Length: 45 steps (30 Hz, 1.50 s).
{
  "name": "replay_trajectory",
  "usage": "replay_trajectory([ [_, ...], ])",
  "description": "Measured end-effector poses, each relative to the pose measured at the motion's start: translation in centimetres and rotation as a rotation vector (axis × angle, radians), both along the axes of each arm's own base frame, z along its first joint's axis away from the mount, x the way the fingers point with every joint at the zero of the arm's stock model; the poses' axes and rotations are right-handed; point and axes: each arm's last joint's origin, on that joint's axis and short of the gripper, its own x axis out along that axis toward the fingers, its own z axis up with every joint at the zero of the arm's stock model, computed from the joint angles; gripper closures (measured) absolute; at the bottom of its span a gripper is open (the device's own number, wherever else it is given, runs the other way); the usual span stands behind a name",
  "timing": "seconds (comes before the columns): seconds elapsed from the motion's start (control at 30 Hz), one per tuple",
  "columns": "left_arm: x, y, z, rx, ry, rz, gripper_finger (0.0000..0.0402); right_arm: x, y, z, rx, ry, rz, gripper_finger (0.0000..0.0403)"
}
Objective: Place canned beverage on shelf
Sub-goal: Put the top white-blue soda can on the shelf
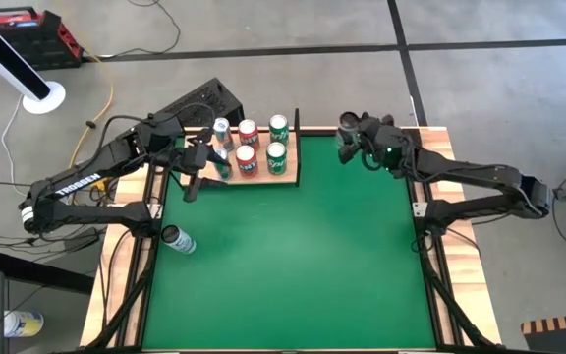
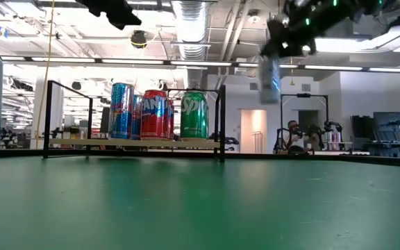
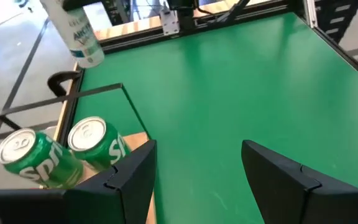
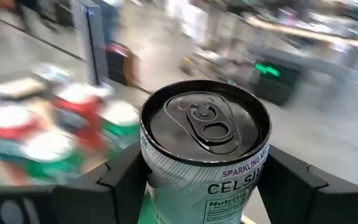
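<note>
The light-wood shelf [image 1: 263, 178] with black uprights stands at the table's far left and holds several cans: blue [image 1: 222, 129], red [image 1: 248, 160] and green [image 1: 277, 154]. In the low view they stand upright on the board [image 2: 151, 142]. My right gripper [image 1: 348, 139] is shut on a silver-white Celsius can [image 4: 207, 162], high above the table to the right of the shelf [image 2: 269, 78]. My left gripper [image 3: 197, 174] is open and empty, at the shelf's left near corner [image 1: 195, 177]. Another Celsius can [image 1: 178, 239] stands upright on the green mat at the left. My right gripper pinches the Celsius can between its two fingers, on opposite sides of its wall [image 4: 149, 171], a little below the top rim. The can [image 2: 269, 83] is lifted clear of the table and hangs below the gripper, top up and nearly upright.
The shelf's black upright [image 1: 296, 123] stands between the held can and the shelved cans. The green mat [image 1: 303, 265] lies open in the middle and near part. Wooden strips [image 1: 440, 197] edge the table. A dark box [image 1: 204, 101] sits behind the shelf.
</note>
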Motion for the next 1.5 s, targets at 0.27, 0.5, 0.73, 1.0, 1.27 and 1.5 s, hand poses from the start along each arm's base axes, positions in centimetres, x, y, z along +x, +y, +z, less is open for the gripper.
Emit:
replay_trajectory([
  [0.27, 2.0, 0.8, -3.6, -0.079, -0.283, -0.034, 0.0182, 2.1, 2.9, 3.2, -0.015, -0.147, 0.424, 0.013],
  [0.5, 2.5, 0.9, -4.6, -0.056, -0.458, -0.002, 0.0182, 3.2, 5.6, 3.9, -0.031, -0.238, 0.652, 0.013],
  [0.73, 4.8, 0.5, -5.8, -0.087, -0.453, -0.091, 0.0165, 6.8, 7.1, 2.5, -0.025, -0.255, 0.777, 0.013],
  [1.0, 7.1, 1.3, -6.2, -0.098, -0.46, -0.089, 0.0088, 11.0, 7.3, 1.8, -0.016, -0.209, 0.899, 0.0127],
  [1.27, 8.9, 2.1, -6.1, -0.169, -0.397, -0.076, 0.0038, 13.8, 6.5, 1.9, -0.063, -0.138, 0.893, 0.012],
  [1.5, 10.0, 2.6, -7.0, -0.178, -0.354, -0.05, 0.0039, 14.2, 5.2, 1.9, -0.064, -0.125, 0.859, 0.0118],
])
